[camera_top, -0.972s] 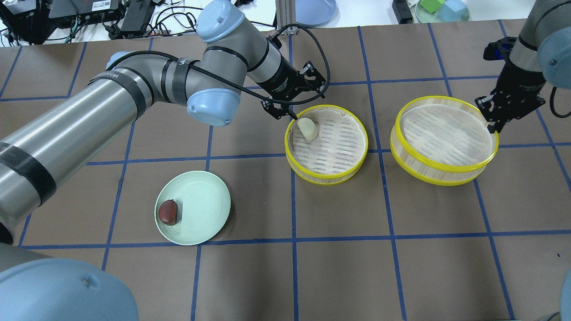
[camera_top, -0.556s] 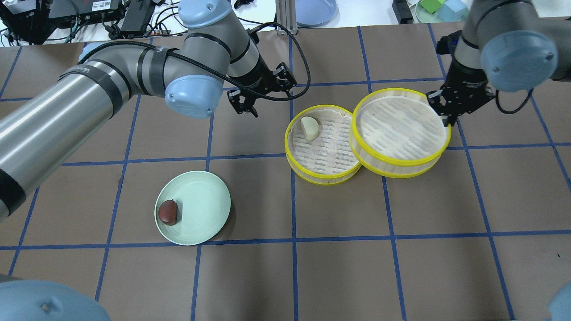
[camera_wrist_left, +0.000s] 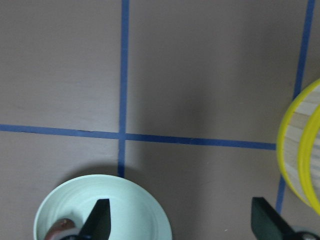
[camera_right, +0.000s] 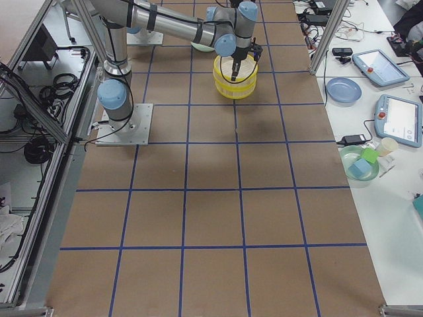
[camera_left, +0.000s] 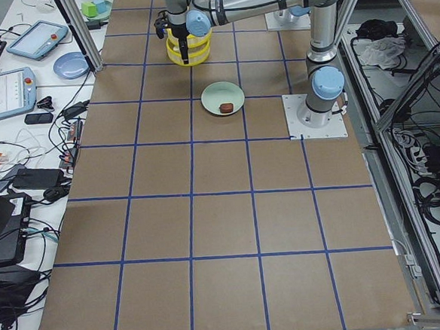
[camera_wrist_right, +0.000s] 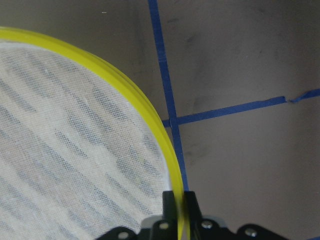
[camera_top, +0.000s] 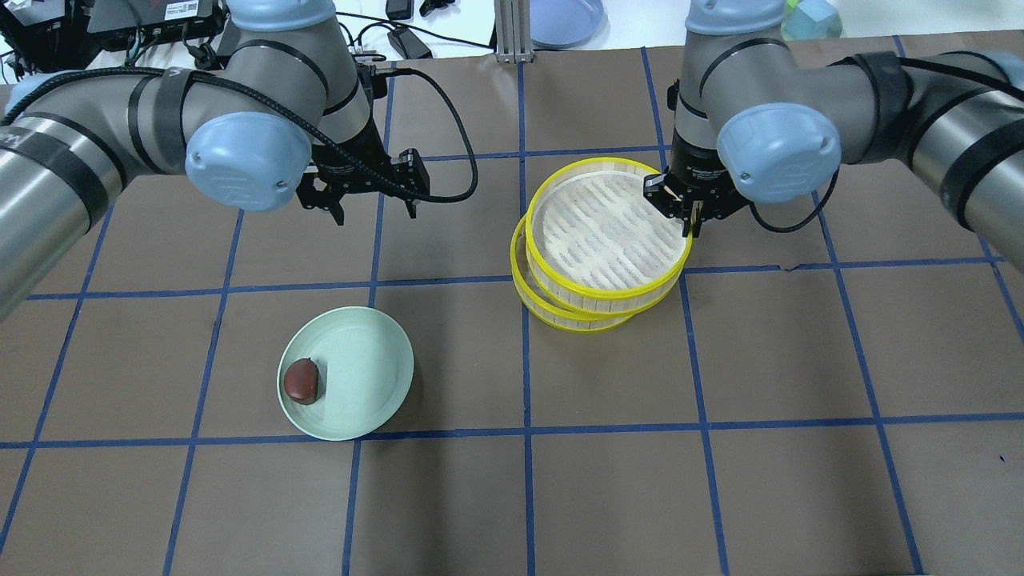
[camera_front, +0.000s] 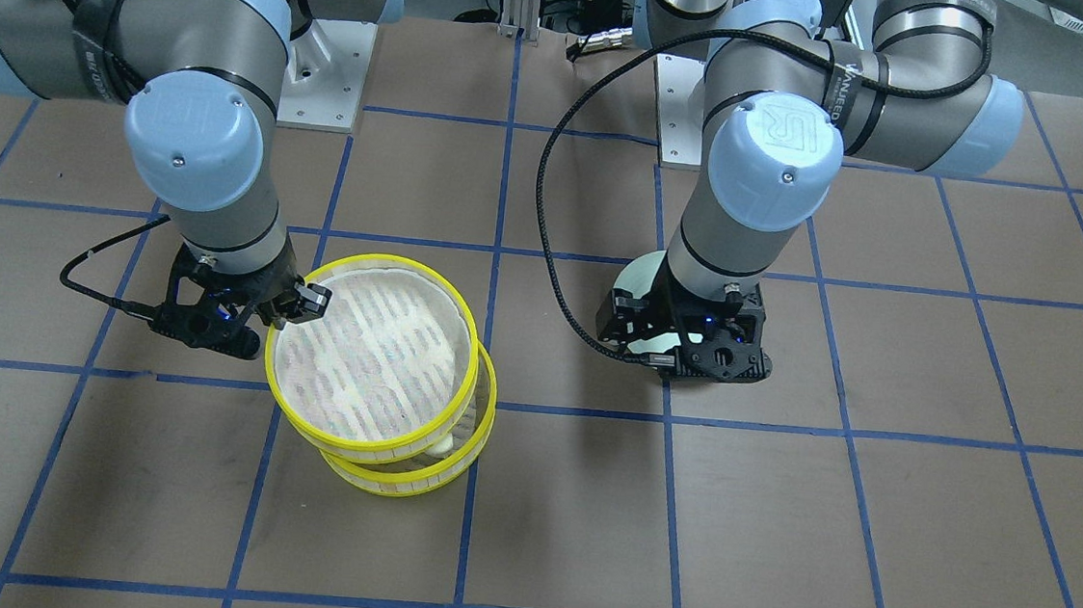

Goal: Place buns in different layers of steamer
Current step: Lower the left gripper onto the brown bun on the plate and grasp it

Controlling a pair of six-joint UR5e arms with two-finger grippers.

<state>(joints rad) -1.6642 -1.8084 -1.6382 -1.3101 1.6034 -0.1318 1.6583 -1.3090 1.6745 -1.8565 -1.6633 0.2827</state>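
Observation:
My right gripper is shut on the yellow rim of the upper steamer layer and holds it, slightly offset, over the lower layer. In the right wrist view its fingers pinch the rim. I cannot tell whether the layers touch. The cream bun lies in the lower layer, almost hidden; a pale bit shows between the layers. The brown bun lies on the pale green plate. My left gripper is open and empty, above the table behind the plate.
A blue plate, cables and boxes lie past the table's far edge. The brown mat carries a grid of blue tape. The plate's rim and the steamer's edge show in the left wrist view.
My right gripper carried the upper layer leftward until it covers the lower layer and the cream bun. My left arm drew back left, away from the steamer.

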